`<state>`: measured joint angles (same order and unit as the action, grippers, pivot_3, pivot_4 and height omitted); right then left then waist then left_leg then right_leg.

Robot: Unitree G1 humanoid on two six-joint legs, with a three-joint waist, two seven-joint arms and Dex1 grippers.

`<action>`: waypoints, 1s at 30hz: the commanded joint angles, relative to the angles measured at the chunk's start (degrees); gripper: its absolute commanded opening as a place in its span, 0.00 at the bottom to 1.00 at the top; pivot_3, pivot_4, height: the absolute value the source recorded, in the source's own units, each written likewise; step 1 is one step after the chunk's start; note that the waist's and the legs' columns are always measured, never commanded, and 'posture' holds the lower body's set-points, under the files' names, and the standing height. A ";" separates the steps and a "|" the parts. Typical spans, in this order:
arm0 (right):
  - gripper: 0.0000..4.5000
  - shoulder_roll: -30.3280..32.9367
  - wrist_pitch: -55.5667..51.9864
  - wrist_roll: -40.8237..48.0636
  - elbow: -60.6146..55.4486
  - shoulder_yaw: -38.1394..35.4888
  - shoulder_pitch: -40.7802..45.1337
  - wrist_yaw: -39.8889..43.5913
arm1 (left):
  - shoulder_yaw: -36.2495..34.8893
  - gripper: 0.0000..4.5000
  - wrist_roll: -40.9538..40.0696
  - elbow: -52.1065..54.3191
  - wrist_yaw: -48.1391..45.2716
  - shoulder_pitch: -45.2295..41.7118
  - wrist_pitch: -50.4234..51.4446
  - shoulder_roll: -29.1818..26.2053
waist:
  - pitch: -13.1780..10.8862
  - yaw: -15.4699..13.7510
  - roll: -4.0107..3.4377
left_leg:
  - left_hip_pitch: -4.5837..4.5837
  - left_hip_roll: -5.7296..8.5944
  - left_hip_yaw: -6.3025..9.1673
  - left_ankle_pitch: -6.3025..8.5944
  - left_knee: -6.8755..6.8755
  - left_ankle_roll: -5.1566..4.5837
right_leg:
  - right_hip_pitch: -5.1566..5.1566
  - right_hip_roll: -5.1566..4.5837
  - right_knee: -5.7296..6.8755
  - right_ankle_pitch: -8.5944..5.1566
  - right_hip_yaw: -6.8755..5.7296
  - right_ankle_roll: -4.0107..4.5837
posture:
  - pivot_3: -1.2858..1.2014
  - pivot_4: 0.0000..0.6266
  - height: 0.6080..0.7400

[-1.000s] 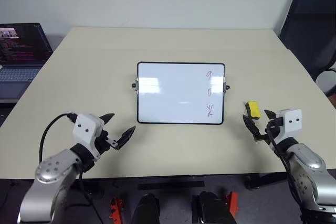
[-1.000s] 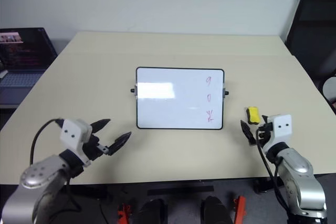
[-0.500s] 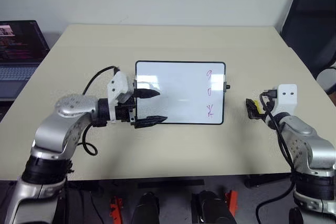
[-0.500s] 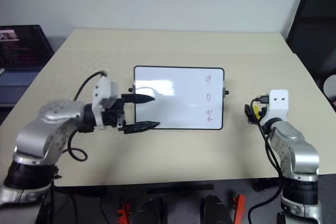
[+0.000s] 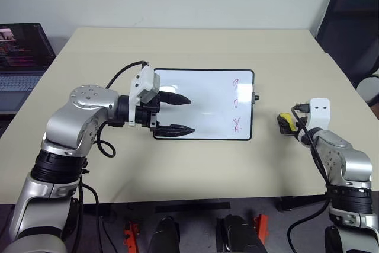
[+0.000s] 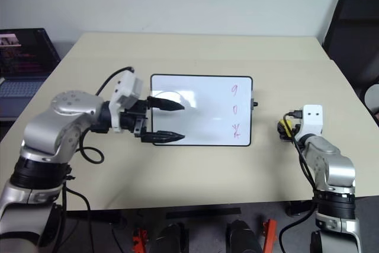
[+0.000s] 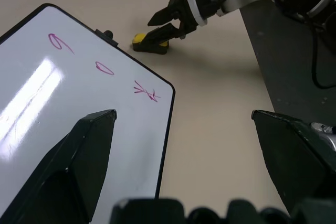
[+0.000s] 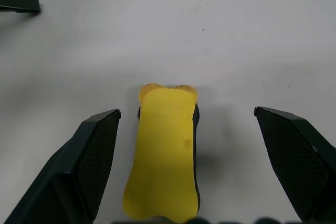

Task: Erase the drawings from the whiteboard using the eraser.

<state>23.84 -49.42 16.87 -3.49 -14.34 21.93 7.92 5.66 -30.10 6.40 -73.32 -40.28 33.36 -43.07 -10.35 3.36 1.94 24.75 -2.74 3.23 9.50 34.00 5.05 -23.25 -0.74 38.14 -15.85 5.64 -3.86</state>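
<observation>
The whiteboard [image 5: 204, 90] lies flat in the middle of the beige table, with the drawings [image 5: 235, 102] as a column of red-pink scribbles near its right edge. My left gripper [image 5: 190, 115] hovers open over the board's left half, pointing right toward the marks; its wrist view shows the drawings [image 7: 100, 67] ahead of it. The yellow eraser [image 8: 165, 153] lies on the table just right of the board. My right gripper [image 8: 186, 113] is open and straddles it, a finger on either side with gaps to the block. The left wrist view also shows that gripper [image 7: 147, 32] at the eraser [image 7: 150, 46].
An open laptop [image 5: 21, 57] stands beside the table at the far left. A black chair [image 5: 355, 22] stands past the table's right back corner. The board's small black knob [image 5: 256, 98] sticks out between the board and the eraser.
My left arm rose from the table's front left and swung right, over the whiteboard's left half. The right gripper moved forward, so that the eraser is between its open fingers.
</observation>
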 commanded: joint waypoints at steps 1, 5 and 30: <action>0.99 -0.28 1.66 -0.58 -0.32 0.29 1.26 0.24 | 1.90 1.00 0.04 -0.51 -2.13 -4.58 -0.99 1.94 | 0.00 -0.02 0.00 | 0.00 0.00 0.00 0.00 0.01 0.00 | 0.00 0.00 0.00 0.00 0.00 -0.01 | 0.52 0.24 1.00; 0.99 -0.59 1.93 -0.75 0.03 0.60 1.58 0.06 | 4.43 1.00 1.57 -1.69 -4.11 -6.74 -2.58 3.55 | 0.00 -0.04 0.00 | 0.00 0.01 0.00 0.00 0.02 0.00 | 0.01 0.00 0.02 0.02 0.01 0.00 | 0.52 0.24 1.00; 0.22 0.41 4.34 -2.22 -1.78 4.17 1.52 4.18 | 1.85 1.00 5.58 -4.98 -2.99 -2.69 -5.88 1.96 | -0.01 0.11 -0.02 | -0.09 0.01 0.06 -0.03 0.24 -0.05 | -0.05 0.05 0.62 -0.02 0.02 0.03 | 0.52 0.24 1.00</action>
<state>22.96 -45.75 14.60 -0.75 -10.41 23.63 10.50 10.31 -24.15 -0.32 -77.21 -43.01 27.24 -40.02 -10.37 3.46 1.91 24.65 -2.74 3.30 9.46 34.26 5.00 -23.31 -0.68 38.81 -15.90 5.65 -3.86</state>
